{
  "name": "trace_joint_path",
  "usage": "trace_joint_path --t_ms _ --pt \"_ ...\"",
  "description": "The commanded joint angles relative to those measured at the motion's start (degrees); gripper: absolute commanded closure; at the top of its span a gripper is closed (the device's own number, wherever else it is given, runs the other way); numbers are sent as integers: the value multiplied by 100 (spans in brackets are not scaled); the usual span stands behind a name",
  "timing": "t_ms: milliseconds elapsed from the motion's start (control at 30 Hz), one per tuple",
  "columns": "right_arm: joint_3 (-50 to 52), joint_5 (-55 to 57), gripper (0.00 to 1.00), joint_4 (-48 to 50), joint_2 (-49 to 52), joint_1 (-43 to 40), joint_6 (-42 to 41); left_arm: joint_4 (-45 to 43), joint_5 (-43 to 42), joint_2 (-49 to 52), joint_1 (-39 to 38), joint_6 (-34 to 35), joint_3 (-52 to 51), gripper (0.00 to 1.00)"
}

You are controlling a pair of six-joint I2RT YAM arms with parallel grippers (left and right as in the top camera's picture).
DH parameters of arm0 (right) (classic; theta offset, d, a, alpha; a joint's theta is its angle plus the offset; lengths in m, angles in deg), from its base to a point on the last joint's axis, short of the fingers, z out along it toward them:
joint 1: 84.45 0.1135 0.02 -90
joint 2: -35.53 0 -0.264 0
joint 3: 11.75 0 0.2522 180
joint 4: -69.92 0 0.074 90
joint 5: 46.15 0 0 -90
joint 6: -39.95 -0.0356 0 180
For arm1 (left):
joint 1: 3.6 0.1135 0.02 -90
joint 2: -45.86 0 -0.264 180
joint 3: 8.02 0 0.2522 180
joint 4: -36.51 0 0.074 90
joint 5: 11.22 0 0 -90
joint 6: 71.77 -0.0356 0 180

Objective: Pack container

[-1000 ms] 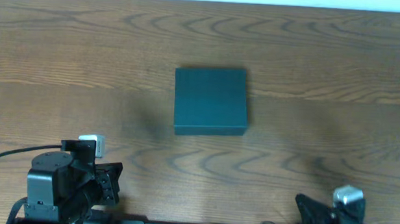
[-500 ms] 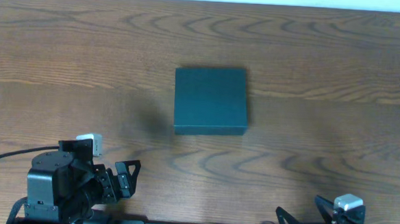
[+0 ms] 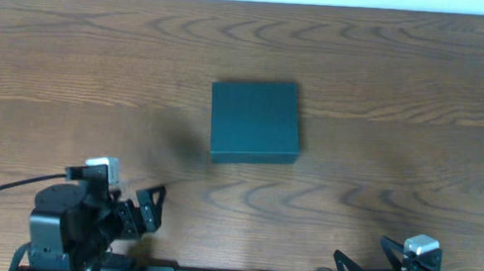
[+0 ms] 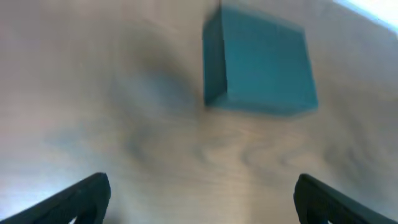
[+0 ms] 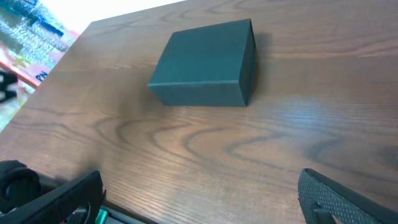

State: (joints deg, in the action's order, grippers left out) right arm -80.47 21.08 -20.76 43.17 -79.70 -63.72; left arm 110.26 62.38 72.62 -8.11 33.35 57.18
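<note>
The wood-grain table (image 3: 393,94) carries the container (image 3: 254,119), a dark teal-green box sitting flat on the wood with its lid down. It lies ahead of the left gripper (image 4: 202,198) and a little to its right. It is ahead and to the left of the right gripper (image 5: 199,199) and well apart from both. A dark patch (image 4: 149,87) on the wood left of the box is probably shadow, but that view is blurred.

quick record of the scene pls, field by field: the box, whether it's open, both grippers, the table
container: dark teal square box, flat on the table, near the middle
state: looks closed, nothing on top
left gripper: open, empty, low at the near edge, apart from the container
right gripper: open, empty, low at the near edge, apart from the container
table: brown wood grain
</note>
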Motion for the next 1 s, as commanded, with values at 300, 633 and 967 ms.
trace_joint_path --t_ms 300,633,967 --pt "35 -61 1 -13 -20 31 -87 -2494 909 -2175 1137 -1298 -2924 5" --pt "35 -61 1 -13 -20 31 -87 -3628 890 -2658 1414 -997 -4240 5" --pt "35 -61 1 -13 -20 31 -87 -3823 933 -2658 1386 -988 -4498 5"
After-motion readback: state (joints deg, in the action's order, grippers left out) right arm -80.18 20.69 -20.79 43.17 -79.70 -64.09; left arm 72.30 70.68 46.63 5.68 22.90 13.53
